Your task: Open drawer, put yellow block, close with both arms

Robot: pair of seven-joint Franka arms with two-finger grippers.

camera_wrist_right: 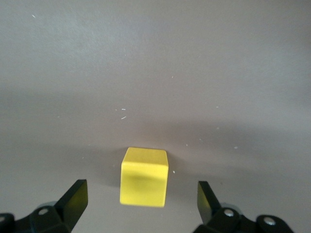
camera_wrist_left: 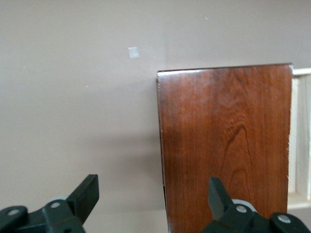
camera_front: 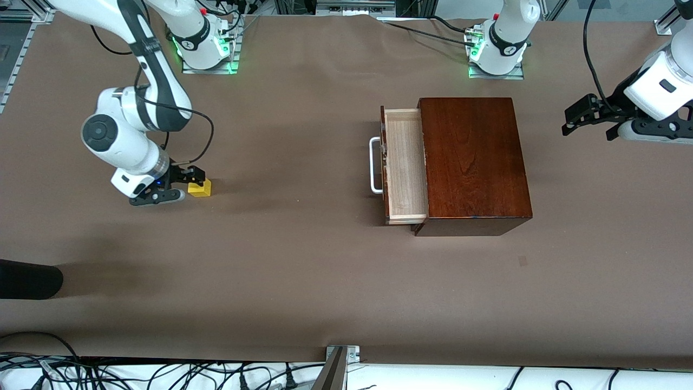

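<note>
The yellow block [camera_front: 201, 187] sat on the brown table [camera_front: 303, 281] toward the right arm's end, right at the right gripper [camera_front: 180, 186], whose fingers [camera_wrist_right: 75, 199] stood spread wide above the cube without touching it and held nothing. Well apart from that hand, toward the left arm's end, the drawer [camera_front: 403, 165] stood pulled partly out of the dark wooden box [camera_front: 474, 162], its pale inside bare and its white handle [camera_front: 374, 165] facing the right gripper's end. The left gripper [camera_front: 590, 120] hung in the air past the box's closed end, jaws wide apart and empty, waiting.
</note>
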